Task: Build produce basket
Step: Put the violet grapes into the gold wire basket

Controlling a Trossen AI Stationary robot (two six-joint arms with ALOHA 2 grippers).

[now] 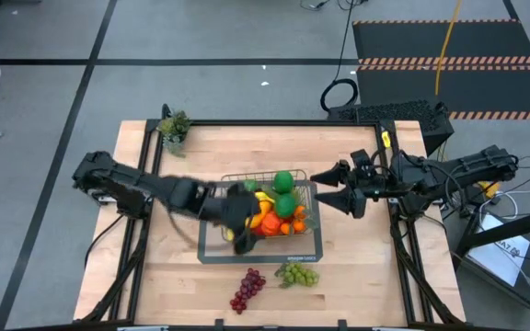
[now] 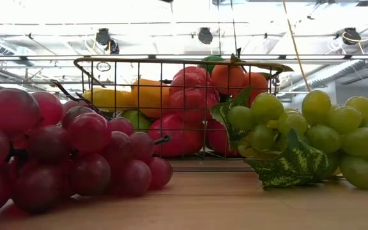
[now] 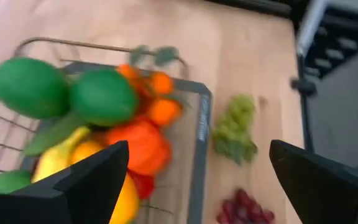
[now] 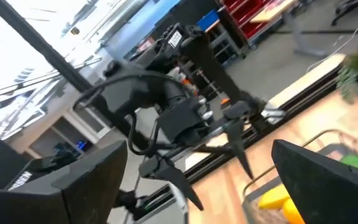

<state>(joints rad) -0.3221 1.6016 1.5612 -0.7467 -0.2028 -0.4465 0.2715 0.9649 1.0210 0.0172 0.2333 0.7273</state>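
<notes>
My left gripper [image 1: 239,221], fingers spread and empty, hangs over the silvery wire mesh basket [image 1: 212,250] of plastic produce [image 1: 282,204]. My right gripper [image 1: 334,188] waits open at its right edge. Red grapes [image 1: 247,289] and green grapes [image 1: 298,274] lie on the near wooden surface [image 1: 366,276].

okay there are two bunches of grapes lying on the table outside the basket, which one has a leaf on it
The green grapes, the bunch nearer the robot's right side. A dark green leaf lies against it; the red grapes beside it show none.

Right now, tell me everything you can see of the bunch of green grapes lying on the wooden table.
The bunch of green plastic grapes is a cluster of round, glossy, pale green balls with a dark green veined leaf at its front. It lies flat on the light wooden table, outside the silvery wire-mesh basket, just off its near edge, beside the red grapes but apart from them. Neither gripper touches it.
</notes>
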